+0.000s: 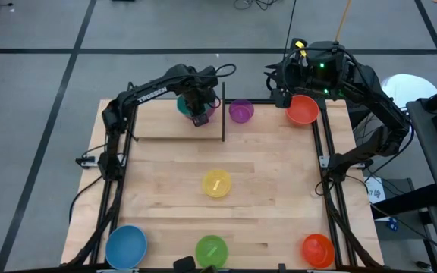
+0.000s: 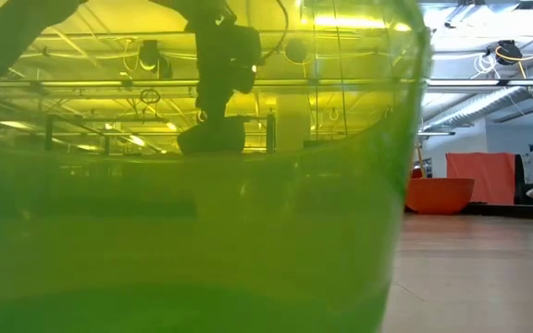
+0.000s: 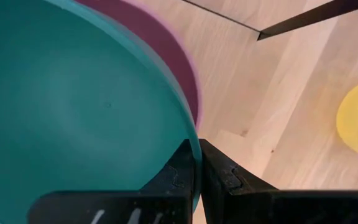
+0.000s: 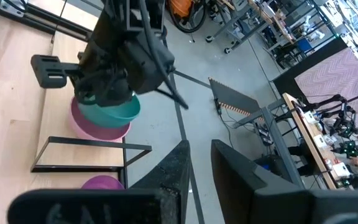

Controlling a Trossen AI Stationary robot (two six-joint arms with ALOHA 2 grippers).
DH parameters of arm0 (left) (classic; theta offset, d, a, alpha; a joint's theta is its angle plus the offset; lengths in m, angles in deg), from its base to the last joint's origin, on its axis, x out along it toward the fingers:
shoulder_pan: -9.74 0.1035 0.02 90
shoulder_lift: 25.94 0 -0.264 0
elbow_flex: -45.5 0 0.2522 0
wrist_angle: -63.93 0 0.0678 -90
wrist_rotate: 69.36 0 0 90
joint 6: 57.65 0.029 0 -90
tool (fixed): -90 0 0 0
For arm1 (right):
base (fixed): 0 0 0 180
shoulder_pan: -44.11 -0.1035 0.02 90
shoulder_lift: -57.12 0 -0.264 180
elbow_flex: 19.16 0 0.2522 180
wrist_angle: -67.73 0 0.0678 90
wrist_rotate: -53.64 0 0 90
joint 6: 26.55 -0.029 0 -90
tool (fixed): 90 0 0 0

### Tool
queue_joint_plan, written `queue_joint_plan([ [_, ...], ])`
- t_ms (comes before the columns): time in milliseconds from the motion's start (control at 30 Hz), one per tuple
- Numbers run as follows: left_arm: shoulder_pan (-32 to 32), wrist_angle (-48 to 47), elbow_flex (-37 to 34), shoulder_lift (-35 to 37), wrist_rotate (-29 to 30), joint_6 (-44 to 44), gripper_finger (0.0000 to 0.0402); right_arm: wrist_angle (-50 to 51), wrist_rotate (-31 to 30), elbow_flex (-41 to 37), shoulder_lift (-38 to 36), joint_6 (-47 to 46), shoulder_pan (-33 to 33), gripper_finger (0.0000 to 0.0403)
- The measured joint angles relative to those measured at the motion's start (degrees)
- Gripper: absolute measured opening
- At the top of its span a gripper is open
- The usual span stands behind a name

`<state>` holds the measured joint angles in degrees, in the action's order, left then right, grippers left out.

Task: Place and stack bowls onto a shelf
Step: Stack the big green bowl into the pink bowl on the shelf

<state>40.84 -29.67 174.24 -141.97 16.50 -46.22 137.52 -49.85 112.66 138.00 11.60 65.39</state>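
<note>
Left gripper jaws pinch teal bowl rim (inside pink bowl) | right gripper jaws narrow, empty

The table is showing pale wood planks with visible grain and a smooth, lightly satin finish. The teal bowl is looking like smooth matt plastic, as is the pink bowl under it. The green bowl is appearing translucent and glossy. The shelf frame is looking like thin matt black metal.
</note>
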Motion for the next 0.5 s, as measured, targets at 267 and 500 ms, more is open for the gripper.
queue_joint_plan([
  [267, -0.1, -0.4, 0.0, -2.1, -0.4, 0.5, 0.0008, 0.0, -0.2, 0.0, 0.0, 0.0, 0.0, 0.0061],
  [500, -0.4, -0.1, 0.0, -2.0, -0.4, -1.8, 0.0034, 0.0, -0.2, 0.0, 0.0, 0.0, 0.0, 0.0061],
])
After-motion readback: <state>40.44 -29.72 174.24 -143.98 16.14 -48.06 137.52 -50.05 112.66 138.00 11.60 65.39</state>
